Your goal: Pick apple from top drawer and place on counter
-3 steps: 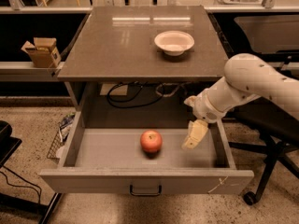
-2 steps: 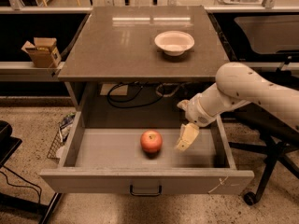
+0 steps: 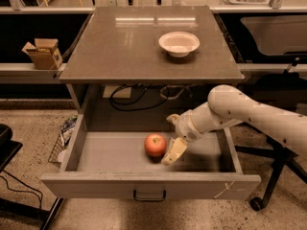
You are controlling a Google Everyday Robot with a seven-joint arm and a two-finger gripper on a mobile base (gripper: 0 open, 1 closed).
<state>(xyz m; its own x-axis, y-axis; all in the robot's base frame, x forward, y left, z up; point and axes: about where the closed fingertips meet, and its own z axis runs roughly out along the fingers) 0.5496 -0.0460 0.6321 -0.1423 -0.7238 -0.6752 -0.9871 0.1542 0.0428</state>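
The apple (image 3: 155, 145), red-orange, lies on the floor of the open top drawer (image 3: 110, 157), near its middle from left to right. My gripper (image 3: 172, 135) is down inside the drawer, just right of the apple, on a white arm that reaches in from the right. Its fingers are spread apart: the near fingertip (image 3: 173, 152) is close against the apple's right side and the far one (image 3: 171, 118) is behind it. The gripper holds nothing. The counter (image 3: 134, 47) lies above the drawer.
A white bowl (image 3: 179, 43) stands on the counter at the right rear. A cardboard box (image 3: 43, 53) sits on the narrow shelf to the left. Dark cables (image 3: 139, 97) hang behind the drawer. A chair base with a caster (image 3: 256, 202) stands at the right.
My gripper has moved left across the drawer, from near the right wall to right beside the apple. The apple has not moved.
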